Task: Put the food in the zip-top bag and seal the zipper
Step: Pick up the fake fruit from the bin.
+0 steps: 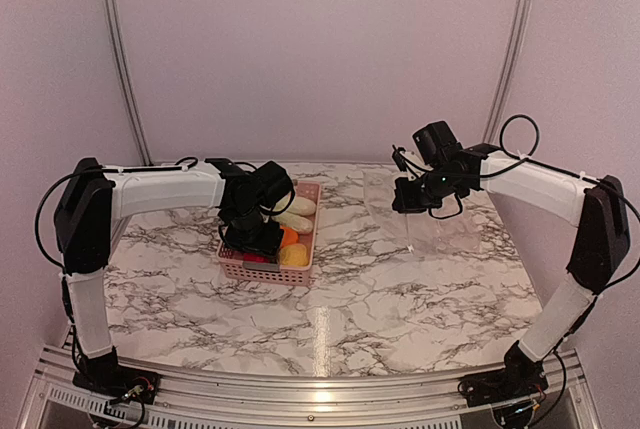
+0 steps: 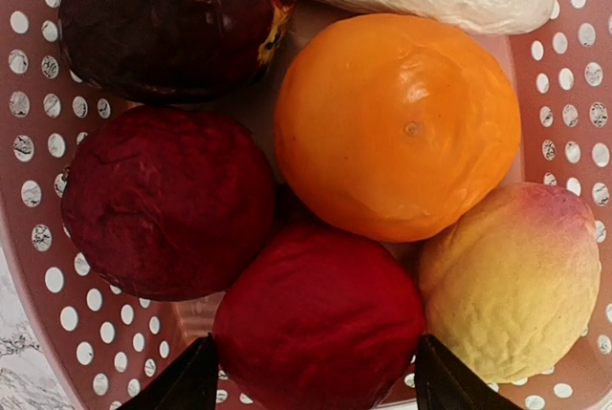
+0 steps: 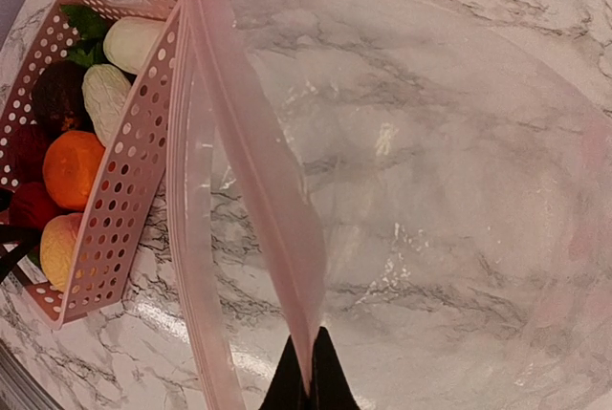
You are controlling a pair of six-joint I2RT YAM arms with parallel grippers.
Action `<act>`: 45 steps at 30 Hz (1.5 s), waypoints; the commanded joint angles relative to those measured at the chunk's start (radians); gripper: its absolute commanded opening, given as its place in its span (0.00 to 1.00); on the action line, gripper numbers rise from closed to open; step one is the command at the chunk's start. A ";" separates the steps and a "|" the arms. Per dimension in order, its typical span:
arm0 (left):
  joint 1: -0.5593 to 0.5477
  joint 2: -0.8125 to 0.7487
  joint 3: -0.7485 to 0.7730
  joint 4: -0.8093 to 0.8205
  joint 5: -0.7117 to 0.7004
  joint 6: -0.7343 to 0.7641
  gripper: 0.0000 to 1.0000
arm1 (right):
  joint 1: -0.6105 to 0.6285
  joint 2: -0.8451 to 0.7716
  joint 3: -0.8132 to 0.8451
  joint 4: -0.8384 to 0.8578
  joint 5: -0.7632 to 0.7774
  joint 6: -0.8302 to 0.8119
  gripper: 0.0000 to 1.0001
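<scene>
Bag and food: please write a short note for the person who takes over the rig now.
Left hand: open, fingers either side of a red fruit in the basket; grip unclear.
Right hand: shut on the bag mouth, holding it lifted open beside the basket.
Done: nothing bagged; all food seen is in the basket.
To do: move the food into the bag, seal the zipper.

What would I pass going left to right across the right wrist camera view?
orange toy fruit → pink basket wall → zipper strip, pinched by the right gripper → clear zip-top bag
</scene>
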 commanded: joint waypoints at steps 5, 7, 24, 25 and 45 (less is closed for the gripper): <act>0.001 0.051 0.026 -0.012 -0.025 0.005 0.78 | 0.007 -0.016 0.040 0.008 -0.009 0.002 0.00; 0.001 0.057 0.032 -0.018 -0.033 0.006 0.81 | 0.008 -0.017 0.038 0.008 -0.009 0.002 0.00; 0.001 0.013 0.073 -0.047 -0.036 0.018 0.64 | 0.012 -0.044 0.047 -0.010 0.006 -0.004 0.00; 0.001 0.006 0.080 -0.056 -0.041 0.019 0.63 | 0.012 -0.047 0.050 -0.013 0.011 -0.007 0.00; 0.013 -0.114 0.332 0.119 0.086 -0.052 0.49 | 0.035 0.016 0.208 -0.069 0.021 -0.023 0.00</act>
